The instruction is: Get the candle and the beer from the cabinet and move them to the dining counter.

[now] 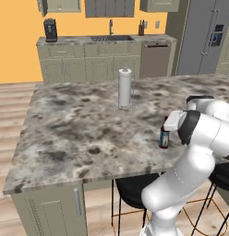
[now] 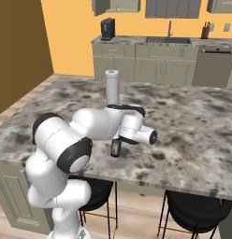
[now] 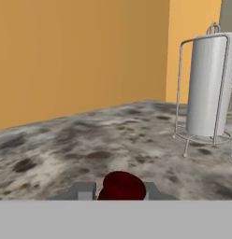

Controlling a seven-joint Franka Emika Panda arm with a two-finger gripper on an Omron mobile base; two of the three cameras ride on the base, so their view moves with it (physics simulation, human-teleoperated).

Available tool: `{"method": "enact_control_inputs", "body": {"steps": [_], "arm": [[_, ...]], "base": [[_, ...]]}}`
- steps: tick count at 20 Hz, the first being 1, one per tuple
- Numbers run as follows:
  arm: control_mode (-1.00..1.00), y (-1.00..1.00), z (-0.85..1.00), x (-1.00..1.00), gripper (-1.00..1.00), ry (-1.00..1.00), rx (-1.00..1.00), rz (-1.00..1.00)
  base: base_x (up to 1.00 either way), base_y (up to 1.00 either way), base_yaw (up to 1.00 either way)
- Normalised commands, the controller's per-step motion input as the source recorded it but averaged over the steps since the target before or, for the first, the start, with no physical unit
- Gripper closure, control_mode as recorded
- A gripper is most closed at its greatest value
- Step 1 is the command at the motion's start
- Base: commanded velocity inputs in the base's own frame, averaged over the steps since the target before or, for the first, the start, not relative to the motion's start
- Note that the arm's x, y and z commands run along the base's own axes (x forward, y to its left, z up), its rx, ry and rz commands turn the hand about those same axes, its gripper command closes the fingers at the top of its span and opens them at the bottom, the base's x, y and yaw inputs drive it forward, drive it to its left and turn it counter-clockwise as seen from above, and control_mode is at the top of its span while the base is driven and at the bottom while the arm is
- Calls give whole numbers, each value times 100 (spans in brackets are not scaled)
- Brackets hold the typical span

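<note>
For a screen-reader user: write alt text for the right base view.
A white robot arm reaches over the dining counter, its jaws shut on the beer, which stands upright near the counter's front edge. A paper-towel roll stands farther back on the marble top, with black stools tucked below.

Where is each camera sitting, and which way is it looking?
Left base view: behind the arm on its left, looking down across the dining counter; the white arm rises lower right.
Right base view: behind on its right, same counter; the arm rises lower left.
Hand view: on the hand, level over the marble, its jaws shut on the beer.
All three share the beer and the paper-towel roll.
</note>
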Motion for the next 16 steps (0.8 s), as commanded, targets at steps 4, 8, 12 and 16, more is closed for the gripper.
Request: {"method": "enact_control_inputs", "body": {"steps": [4, 8, 12, 16], "arm": [[-100, 0, 0, 0, 100, -14, 0, 0], [-100, 0, -2, 0, 100, -8, 0, 0], [-100, 0, -6, 0, 100, 0, 0, 0], [-100, 2, -1, 0, -100, 0, 0, 0]], "base": [[0, 0, 0], [0, 0, 0], [0, 0, 0], [0, 0, 0]]}}
